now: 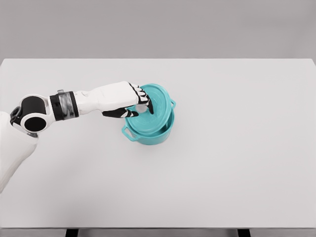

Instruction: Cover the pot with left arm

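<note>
A teal pot (148,134) with two side handles stands on the white table (222,163), a little left of the middle. A matching teal lid (157,106) lies over its mouth, tilted, with the far edge raised above the rim. My left hand (138,104) reaches in from the left. Its black fingers are curled around the pale knob (143,107) at the lid's centre. The knob is mostly hidden by the fingers. The right arm does not show.
The table's far edge runs across the top of the view, and its front edge (158,228) runs along the bottom. My left shoulder and upper arm (29,116) fill the lower left.
</note>
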Motion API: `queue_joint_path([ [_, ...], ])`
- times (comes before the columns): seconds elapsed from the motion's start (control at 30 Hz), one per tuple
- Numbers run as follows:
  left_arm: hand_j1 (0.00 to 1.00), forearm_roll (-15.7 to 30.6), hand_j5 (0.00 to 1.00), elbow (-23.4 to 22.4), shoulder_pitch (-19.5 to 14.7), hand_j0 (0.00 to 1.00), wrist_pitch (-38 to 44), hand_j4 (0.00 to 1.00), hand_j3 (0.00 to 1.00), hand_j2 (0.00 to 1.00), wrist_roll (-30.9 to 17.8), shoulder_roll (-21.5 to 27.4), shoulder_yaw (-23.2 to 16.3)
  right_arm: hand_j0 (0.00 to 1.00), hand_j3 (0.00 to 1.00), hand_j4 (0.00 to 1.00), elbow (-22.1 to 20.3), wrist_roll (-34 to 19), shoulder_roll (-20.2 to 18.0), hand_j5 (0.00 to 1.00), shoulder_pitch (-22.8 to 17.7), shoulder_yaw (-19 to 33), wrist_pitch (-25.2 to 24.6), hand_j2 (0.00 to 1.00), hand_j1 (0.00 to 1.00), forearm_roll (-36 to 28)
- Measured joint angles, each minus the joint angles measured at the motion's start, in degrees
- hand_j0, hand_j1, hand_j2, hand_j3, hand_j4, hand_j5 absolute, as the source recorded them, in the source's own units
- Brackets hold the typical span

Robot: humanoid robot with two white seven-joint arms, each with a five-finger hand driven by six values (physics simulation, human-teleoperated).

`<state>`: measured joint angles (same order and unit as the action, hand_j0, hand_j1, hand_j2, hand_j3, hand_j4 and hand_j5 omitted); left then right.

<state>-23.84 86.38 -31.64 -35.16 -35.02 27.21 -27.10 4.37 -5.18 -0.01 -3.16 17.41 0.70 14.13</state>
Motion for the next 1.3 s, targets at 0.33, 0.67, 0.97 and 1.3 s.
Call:
queue_joint_path([
  [0.33, 0.69, -0.02, 0.69, -0.07, 0.09, 0.69, -0.01, 0.69, 0.69, 0.69, -0.01, -0.01, 0.00, 1.00, 1.00, 1.00, 0.00, 0.00, 0.00, 1.00, 0.00, 0.00, 0.00, 1.00, 1.00, -0.01],
  [0.67, 0.69, -0.02, 0.69, -0.09, 0.09, 0.69, -0.01, 0.69, 0.69, 0.69, -0.01, -0.05, 0.00, 1.00, 1.00, 1.00, 0.00, 0.00, 0.00, 1.00, 0.00, 0.00, 0.00, 1.00, 1.00, 0.00],
  [0.97, 0.72, -0.04, 0.72, -0.10, 0.18, 0.72, 0.00, 0.72, 0.72, 0.72, -0.01, -0.05, 0.07, 1.00, 1.00, 1.00, 0.00, 0.00, 0.00, 1.00, 0.00, 0.00, 0.00, 1.00, 1.00, 0.00],
  [1.3, 0.75, -0.14, 0.75, -0.23, 0.18, 0.75, 0.00, 0.75, 0.75, 0.75, -0.01, -0.05, 0.09, 1.00, 1.00, 1.00, 0.00, 0.00, 0.00, 1.00, 0.00, 0.00, 0.00, 1.00, 1.00, -0.01],
])
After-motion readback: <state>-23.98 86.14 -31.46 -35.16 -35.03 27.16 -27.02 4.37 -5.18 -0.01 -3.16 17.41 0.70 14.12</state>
